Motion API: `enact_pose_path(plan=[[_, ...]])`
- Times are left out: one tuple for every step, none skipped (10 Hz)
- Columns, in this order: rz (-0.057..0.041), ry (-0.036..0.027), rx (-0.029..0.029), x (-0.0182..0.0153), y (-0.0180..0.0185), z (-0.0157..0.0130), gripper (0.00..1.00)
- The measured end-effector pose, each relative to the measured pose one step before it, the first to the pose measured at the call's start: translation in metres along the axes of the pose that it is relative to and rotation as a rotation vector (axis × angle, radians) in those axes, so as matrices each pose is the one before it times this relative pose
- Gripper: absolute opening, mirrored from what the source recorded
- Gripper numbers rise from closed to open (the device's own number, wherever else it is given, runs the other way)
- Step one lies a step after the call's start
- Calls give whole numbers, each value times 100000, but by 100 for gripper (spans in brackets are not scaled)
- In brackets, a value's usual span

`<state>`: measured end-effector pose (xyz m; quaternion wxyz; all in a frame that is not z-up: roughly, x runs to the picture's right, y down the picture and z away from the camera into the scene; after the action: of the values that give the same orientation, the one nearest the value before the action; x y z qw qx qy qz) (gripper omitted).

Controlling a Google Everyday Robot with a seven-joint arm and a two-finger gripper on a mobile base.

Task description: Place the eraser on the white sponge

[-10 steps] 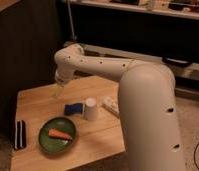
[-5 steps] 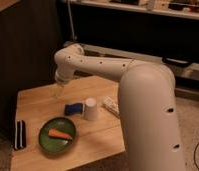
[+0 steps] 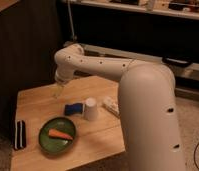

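Observation:
The eraser, a flat black block with a white stripe, lies at the left edge of the wooden table. The sponge, a small blue block, lies near the table's middle, just left of a white paper cup. My gripper hangs from the white arm above the table's back part, behind the sponge and well away from the eraser. It holds nothing that I can see.
A white paper cup stands right of the sponge. A white oblong packet lies right of the cup. A green plate with a carrot sits at the front. The arm's big white body covers the table's right side.

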<state>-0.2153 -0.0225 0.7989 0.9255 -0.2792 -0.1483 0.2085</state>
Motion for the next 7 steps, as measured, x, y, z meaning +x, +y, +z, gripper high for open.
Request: enact_pose_path(plan=[[6,3,1,3,-2,1,80],[129,29,21,-16,16,-7,80],[734,169,399,-92,42,-73,80],[1478,151,1375,-467,317,26,80],[804,140,368,-816,895,285,80],[29,146,590,-932,1022,271,80],[52,588,68,-1093,1688,442,80]])
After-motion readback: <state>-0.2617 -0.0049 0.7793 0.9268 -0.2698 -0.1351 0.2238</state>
